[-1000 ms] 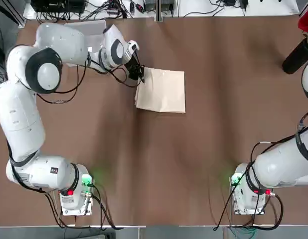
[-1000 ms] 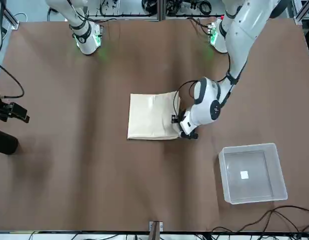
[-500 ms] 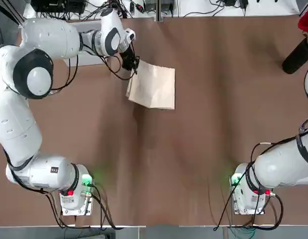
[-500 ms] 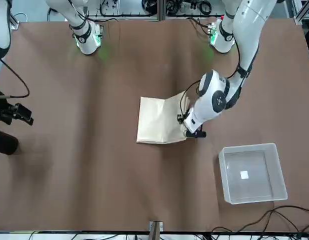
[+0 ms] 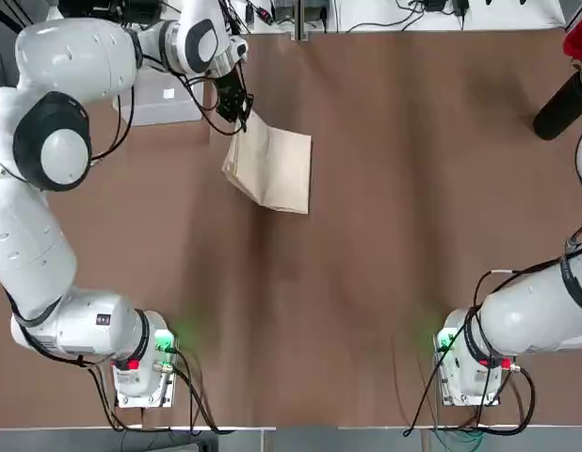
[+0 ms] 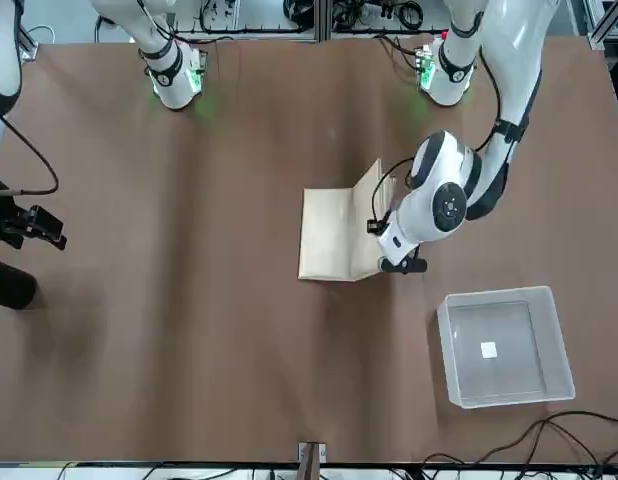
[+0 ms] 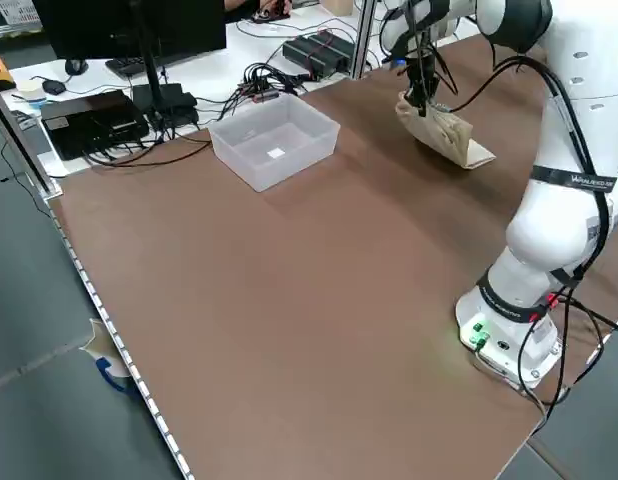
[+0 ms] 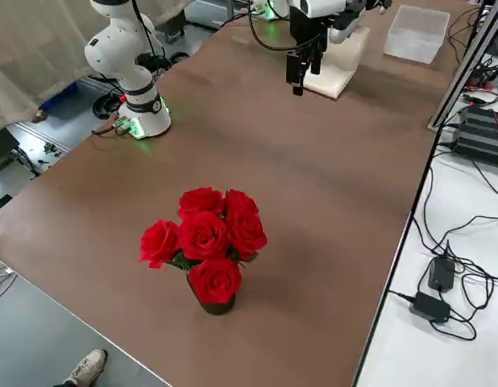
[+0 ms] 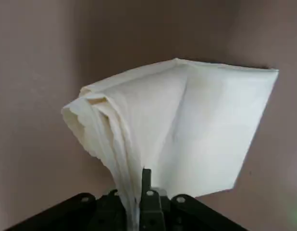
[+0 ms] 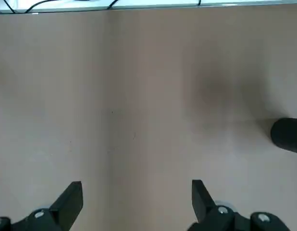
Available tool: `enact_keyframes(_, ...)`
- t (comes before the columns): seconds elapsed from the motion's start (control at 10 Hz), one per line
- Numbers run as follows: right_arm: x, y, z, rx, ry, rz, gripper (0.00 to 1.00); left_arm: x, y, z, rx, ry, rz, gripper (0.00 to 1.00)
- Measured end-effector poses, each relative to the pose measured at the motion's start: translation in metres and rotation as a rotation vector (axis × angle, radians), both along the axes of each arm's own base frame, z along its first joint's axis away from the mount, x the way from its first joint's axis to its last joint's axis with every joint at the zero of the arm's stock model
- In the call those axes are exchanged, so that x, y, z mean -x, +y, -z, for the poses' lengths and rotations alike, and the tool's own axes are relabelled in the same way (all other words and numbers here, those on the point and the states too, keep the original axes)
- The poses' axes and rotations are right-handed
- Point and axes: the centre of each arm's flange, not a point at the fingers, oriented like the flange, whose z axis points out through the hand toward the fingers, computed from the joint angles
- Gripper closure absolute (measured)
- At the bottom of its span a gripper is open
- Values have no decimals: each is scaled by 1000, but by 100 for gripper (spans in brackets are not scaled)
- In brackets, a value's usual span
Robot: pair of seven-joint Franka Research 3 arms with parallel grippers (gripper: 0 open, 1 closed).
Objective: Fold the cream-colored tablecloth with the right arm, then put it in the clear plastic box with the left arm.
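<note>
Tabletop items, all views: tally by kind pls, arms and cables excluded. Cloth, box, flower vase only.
Cream-colored tablecloth: 1, folded, gripped at one edge by the left end effector
Clear plastic box: 1
Dark vase of red roses: 1
Total: 3

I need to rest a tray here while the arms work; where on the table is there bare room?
Widest bare patch: between the vase and the tablecloth; another runs from the cloth down to between the arm bases. Crowded: upper left, where the left gripper holds the cloth near the plastic box.
</note>
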Motion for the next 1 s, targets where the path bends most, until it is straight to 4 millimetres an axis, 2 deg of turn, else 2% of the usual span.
enact_keyframes(0.2, 0, 0, 0, 0, -1, -1, 0, 1, -11, -11, -17, 1, -17, 93)
enact_keyframes(0.3, 0, 1, 0, 0, -1, -1, 0, 5, -20, -10, -46, -8, -9, 93)
enact_keyframes(0.7, 0, 1, -1, 0, -3, -2, 0, 20, -70, 3, -102, -17, -12, 93)
enact_keyframes(1.0, 0, 1, -1, 0, -3, -1, 0, 28, -104, 24, -117, 9, -34, 93)
